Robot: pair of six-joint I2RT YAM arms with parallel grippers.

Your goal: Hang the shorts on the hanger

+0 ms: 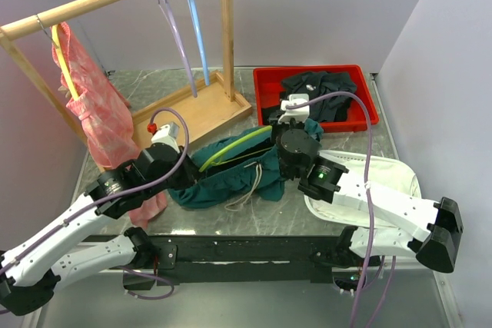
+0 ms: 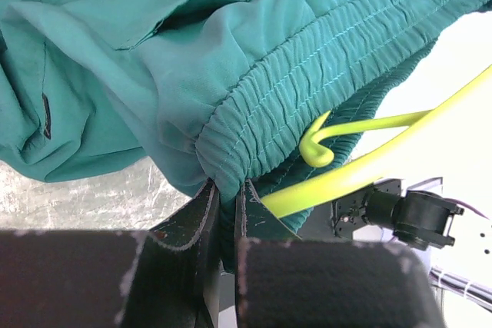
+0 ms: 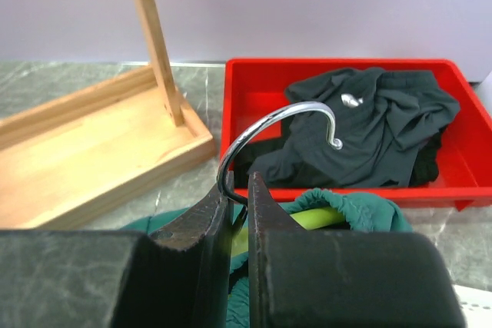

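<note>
Top view. Shows shorts [image 1: 219, 183] bunched mid-bench [image 1: 254, 224], between both arms. Has hanger [image 1: 231, 147] lying along their far edge, slanting far-right. Puts left hand [image 1: 184, 178] at left end of shorts, right hand [image 1: 280, 124] at middle of hanger, just near of red tray [image 1: 265, 86] holding black garment [image 1: 323, 88]. Can't tell either grip from up here. Shows rack [image 1: 192, 113] far left, pink garment [image 1: 96, 117] hung on it.

Left wrist. Shows left hand [image 2: 228, 209] clamped on shorts [image 2: 231, 59], pinching end of gathered waistband [image 2: 323, 59]. Hanger [image 2: 369, 163] just right of fingers [image 2: 192, 224], running out under waistband.

Right wrist. Shows right hand [image 3: 240, 205] pinched tight on hanger [image 3: 315, 219] by lower end of its metal hook [image 3: 269, 120], arcing up and right. Bit of shorts [image 3: 350, 209] just behind fingers [image 3: 265, 213]. Tray [image 3: 338, 63] with black garment [image 3: 361, 128] beyond, rack [image 3: 92, 151] base far left.
</note>
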